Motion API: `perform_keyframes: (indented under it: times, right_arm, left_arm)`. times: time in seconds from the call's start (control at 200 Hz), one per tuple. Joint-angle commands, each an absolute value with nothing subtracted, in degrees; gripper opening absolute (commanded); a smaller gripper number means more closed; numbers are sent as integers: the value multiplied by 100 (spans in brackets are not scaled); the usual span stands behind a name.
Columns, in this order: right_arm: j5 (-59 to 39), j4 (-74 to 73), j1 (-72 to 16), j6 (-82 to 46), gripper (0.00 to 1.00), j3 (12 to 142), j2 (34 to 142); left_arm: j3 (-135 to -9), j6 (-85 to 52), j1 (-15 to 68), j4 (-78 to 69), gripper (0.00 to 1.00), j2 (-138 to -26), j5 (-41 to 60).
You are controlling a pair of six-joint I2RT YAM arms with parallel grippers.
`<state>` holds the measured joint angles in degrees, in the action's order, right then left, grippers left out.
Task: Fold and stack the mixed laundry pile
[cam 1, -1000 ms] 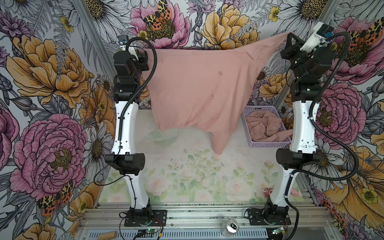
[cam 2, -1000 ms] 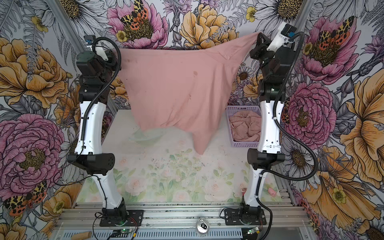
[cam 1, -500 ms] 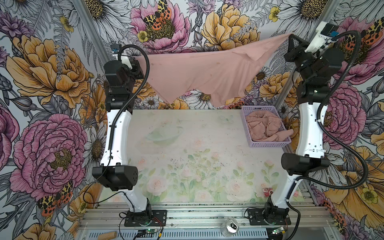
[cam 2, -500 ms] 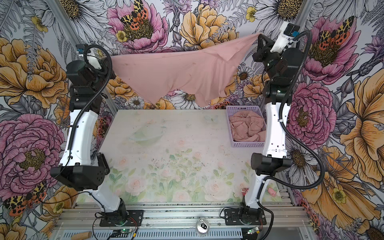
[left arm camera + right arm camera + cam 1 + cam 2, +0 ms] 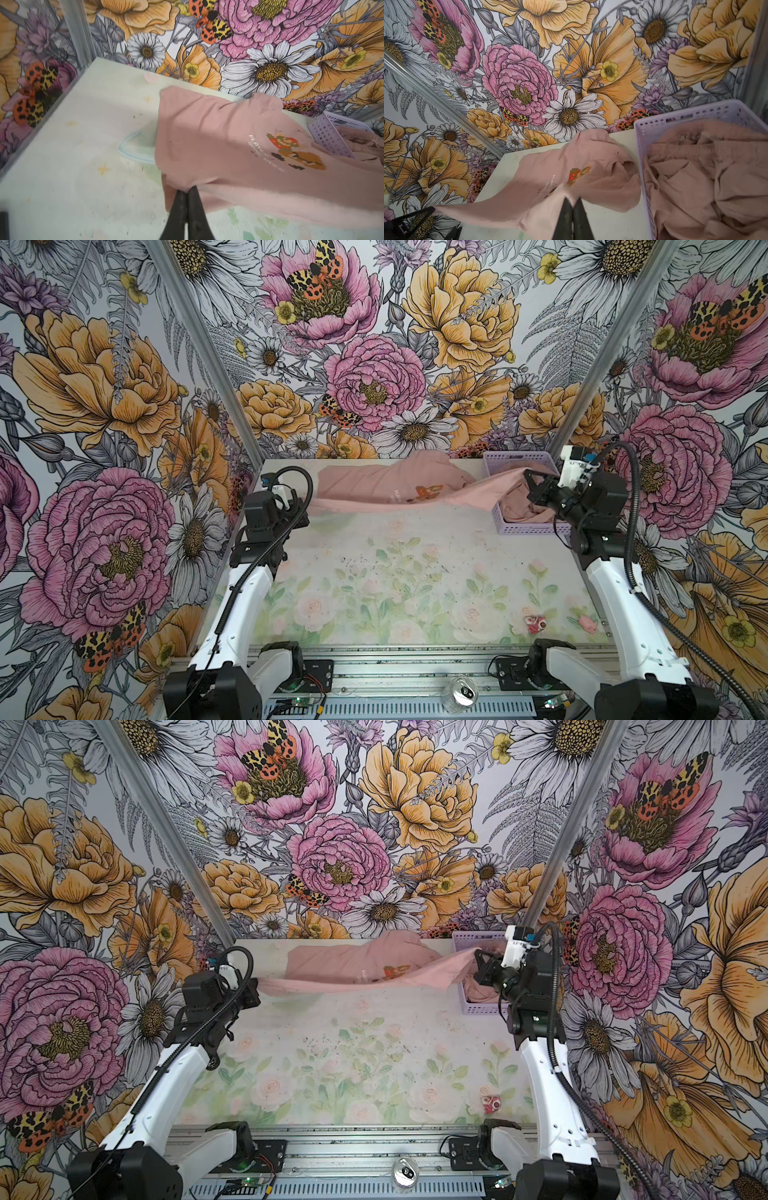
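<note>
Presently pinched: the dusty-pink cotton T-shirt with pixel-art print (image 5: 228, 145) is clamped at one edge by the pressed-together left end effector (image 5: 187, 192), at another by the equally closed right end effector (image 5: 572, 200).
Garment position: far side of the pale floral desk (image 5: 415, 572), beside the lavender perforated plastic basket (image 5: 523, 526).
Long axis: crosswise between both end effectors; bulk beyond them.
Arm pose: both extended forward, left lower.

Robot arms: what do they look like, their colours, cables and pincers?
The left arm and right arm have white link shells and black joint housings. A black ribbed cable loops along each. The left pincer and right pincer are slim, tapered and black.
</note>
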<state>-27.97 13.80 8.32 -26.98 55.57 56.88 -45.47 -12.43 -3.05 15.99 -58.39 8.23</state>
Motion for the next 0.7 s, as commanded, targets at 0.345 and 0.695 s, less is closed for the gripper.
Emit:
perform_keyframes:
  times: [0.345,0.695]
  right_arm:
    - [-2599,3618,622,-3835,0,4469,4019]
    - [-2438,5543,573,-4024,0,4609,2894]
  left_arm:
    - [-4367,-3428,449,4710,0,-4439,-697]
    - [-4462,-4277,760,5853,0,-3987,-1397]
